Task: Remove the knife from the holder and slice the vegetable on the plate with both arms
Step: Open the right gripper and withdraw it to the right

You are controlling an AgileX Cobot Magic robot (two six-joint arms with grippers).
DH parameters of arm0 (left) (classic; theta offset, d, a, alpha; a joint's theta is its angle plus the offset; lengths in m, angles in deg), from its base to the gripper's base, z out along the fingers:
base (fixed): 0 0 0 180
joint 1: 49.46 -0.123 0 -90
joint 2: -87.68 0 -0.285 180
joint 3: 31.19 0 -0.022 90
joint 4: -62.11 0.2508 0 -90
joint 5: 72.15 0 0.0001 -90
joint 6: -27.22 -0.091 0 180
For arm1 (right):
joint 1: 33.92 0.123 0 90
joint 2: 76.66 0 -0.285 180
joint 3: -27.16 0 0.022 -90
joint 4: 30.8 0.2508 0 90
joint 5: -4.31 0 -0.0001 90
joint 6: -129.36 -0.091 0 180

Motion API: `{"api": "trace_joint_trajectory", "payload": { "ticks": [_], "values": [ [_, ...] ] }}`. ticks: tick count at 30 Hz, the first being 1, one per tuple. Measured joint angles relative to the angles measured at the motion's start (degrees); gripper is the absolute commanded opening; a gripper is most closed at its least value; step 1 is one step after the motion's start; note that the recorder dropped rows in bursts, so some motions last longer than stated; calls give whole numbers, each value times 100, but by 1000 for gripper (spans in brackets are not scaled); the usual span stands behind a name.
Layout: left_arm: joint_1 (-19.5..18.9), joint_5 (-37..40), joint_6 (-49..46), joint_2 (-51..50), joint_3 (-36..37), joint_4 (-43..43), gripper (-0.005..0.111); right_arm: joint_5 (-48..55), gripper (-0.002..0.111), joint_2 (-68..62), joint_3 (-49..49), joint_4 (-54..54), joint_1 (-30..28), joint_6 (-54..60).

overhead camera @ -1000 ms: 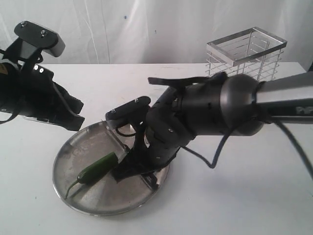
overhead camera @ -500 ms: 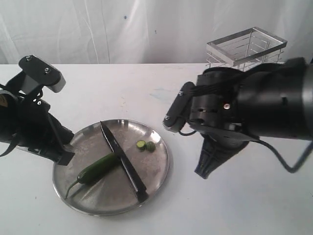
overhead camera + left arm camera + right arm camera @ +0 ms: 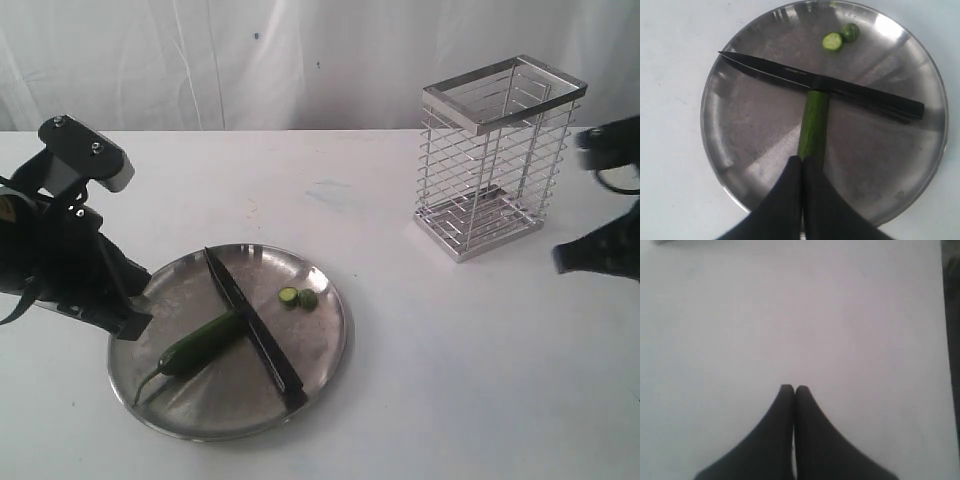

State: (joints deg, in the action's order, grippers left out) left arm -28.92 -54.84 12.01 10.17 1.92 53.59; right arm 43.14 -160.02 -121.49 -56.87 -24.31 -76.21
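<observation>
- Knife (image 3: 252, 331) lying across pepper (image 3: 197, 342) on plate (image 3: 325, 345), 2 cut slices (image 3: 298, 297) beside.
- Left pincer (image 3: 801, 161) closed, empty, over plate rim.
- Right pincer (image 3: 793, 388) closed, empty, above bare table (image 3: 450, 380).

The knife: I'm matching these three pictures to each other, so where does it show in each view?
Exterior view: the knife lies slantwise across the plate, over the vegetable.
Left wrist view: the knife crosses the plate above the closed left gripper.
Right wrist view: not in it; only bare table and the closed right gripper.
Shared landmark: the two cut slices beside the blade.
</observation>
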Motion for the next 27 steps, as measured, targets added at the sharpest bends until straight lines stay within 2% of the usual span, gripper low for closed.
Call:
{"api": "trace_joint_trajectory", "payload": {
  "ticks": [4, 7, 13, 17, 27],
  "values": [
    [0, 0, 0, 0, 5, 0, 0, -277, 0, 0, 341, 1131, -1147, 158],
    [0, 0, 0, 0, 5, 14, 0, -590, 0, 45, 718, 1987, -1451, 554],
    [0, 0, 0, 0, 5, 23, 0, -1488, 0, 886, 1408, 3365, -1496, 1317],
    [0, 0, 0, 0, 5, 35, 0, -2108, 0, 1961, 1745, 3516, -1508, 1440],
    [0, 0, 0, 0, 5, 35, 0, -2389, 0, 4983, 2171, 3570, -1518, 1724]
  ]
}}
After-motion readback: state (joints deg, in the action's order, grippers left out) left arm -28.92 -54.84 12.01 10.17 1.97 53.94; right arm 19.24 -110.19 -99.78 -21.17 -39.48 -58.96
